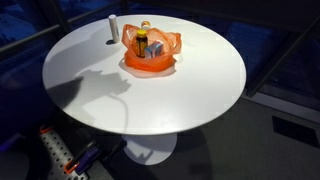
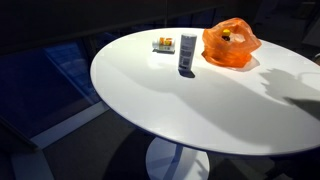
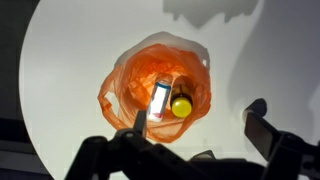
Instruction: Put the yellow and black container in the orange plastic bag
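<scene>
The orange plastic bag [image 1: 152, 58] sits on the round white table [image 1: 190, 90]; it also shows in the other exterior view [image 2: 230, 46] and in the wrist view [image 3: 135, 85]. The yellow and black container [image 1: 143, 42] stands inside the bag, its yellow cap [image 3: 180, 106] showing from above and in an exterior view [image 2: 228, 36]. My gripper [image 3: 200, 125] is open and empty, high above the table, with the bag just beyond its fingertips. The gripper itself is out of both exterior views; only its shadow falls on the table.
A white tube [image 1: 113, 30] stands upright beside the bag [image 2: 187, 55]. In the wrist view a white object [image 3: 160, 97] overlaps the bag's mouth; I cannot tell if it is inside. A small bottle [image 2: 163, 44] lies behind the tube.
</scene>
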Robot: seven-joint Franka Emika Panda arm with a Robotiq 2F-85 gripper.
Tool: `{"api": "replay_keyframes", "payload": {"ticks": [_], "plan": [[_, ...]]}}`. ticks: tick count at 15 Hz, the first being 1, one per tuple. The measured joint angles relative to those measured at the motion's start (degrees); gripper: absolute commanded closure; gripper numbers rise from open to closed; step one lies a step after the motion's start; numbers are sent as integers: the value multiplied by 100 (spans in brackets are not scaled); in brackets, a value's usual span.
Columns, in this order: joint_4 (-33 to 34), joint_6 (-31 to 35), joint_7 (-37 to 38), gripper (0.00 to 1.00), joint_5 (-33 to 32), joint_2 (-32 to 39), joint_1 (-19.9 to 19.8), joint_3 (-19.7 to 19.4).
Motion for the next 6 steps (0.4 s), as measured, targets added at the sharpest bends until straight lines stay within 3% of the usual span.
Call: {"api": "replay_keyframes", "payload": {"ticks": [6], "plan": [[160,-389,178,0,-142,-238,1,-12]]}}
